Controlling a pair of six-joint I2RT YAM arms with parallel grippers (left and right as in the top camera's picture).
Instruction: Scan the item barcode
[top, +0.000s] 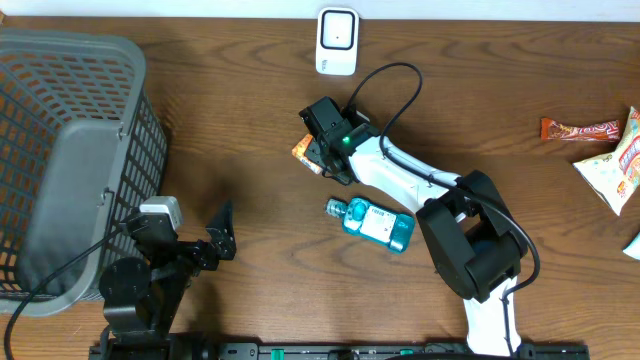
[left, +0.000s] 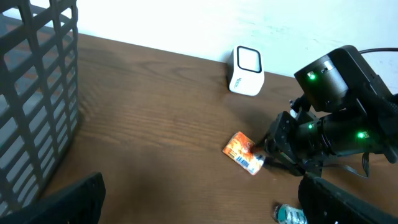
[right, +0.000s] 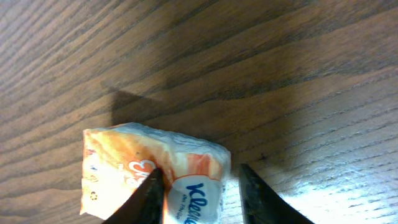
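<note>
Seen from overhead, the basket (top: 70, 150) stood at the counter's (top: 230, 120) 9 o'clock edge. The scanner (top: 337, 41) stood at 12 o'clock, close to the far edge. The tissue pack (top: 303, 152) lay on the counter near the middle, at roughly 6 o'clock from the scanner and well apart from it. The bottle (top: 372, 222) lay on its side between 4 and 5 o'clock from the pack, near it but not touching. Far off at 3 o'clock lay a snack bar (top: 580, 129), with snack bags (top: 612, 170) just beside it at 5 o'clock, at the counter's edge.
</note>
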